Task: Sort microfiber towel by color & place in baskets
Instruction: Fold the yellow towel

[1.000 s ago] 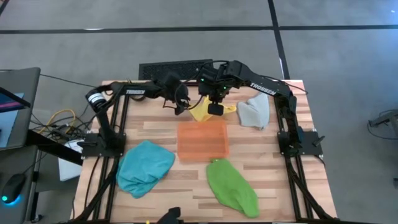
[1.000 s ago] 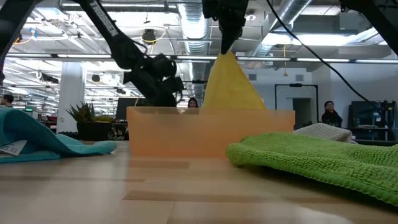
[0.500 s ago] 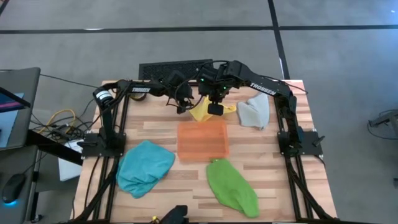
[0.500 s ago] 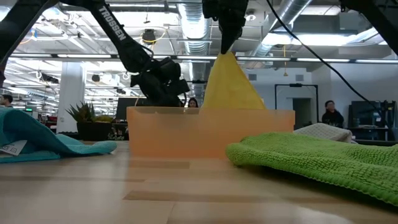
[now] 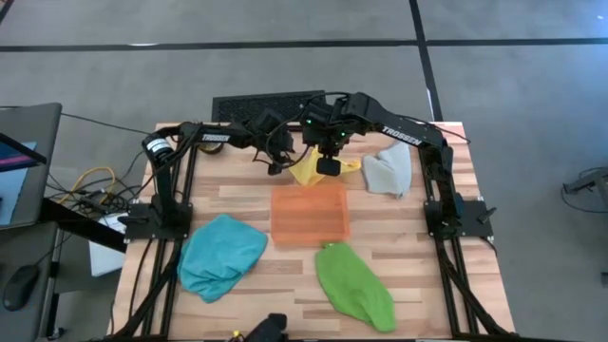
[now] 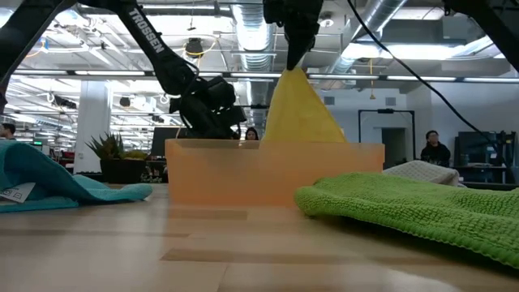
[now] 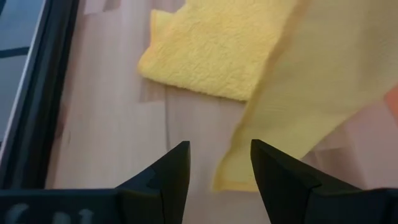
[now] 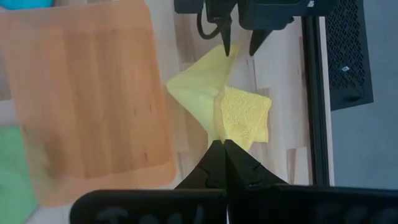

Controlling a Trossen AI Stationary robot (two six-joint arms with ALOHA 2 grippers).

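High view: the right arm's fingers (image 5: 327,167) are pinched shut on a soft yellow microfiber towel (image 5: 310,171), lifting its top into a peak while its lower folds still rest on the wooden slatted desk (image 5: 247,199). From table height the towel (image 6: 298,109) hangs like a tent from those fingers (image 6: 295,63), just behind the far wall of the shallow translucent orange rectangular tray (image 6: 276,170).

The left arm's fingers (image 5: 274,163) sit just beside the towel's edge, on the side away from the right arm. In the left wrist view the 2 dark fingers (image 7: 217,165) stand spread apart with nothing between them, the towel's hanging corner (image 7: 273,81) close in front of them and the desk below.

The right wrist view shows its own closed fingers (image 8: 222,149) meeting at the towel's fold (image 8: 217,106), the tray (image 8: 87,99) off to one side, and the left arm's open fingers (image 8: 239,43) just beyond the towel.

Nearer the front of the desk lie a crumpled teal towel (image 5: 220,255) and a bright green towel (image 5: 353,285); a pale grey towel (image 5: 388,171) lies past the right fingers.
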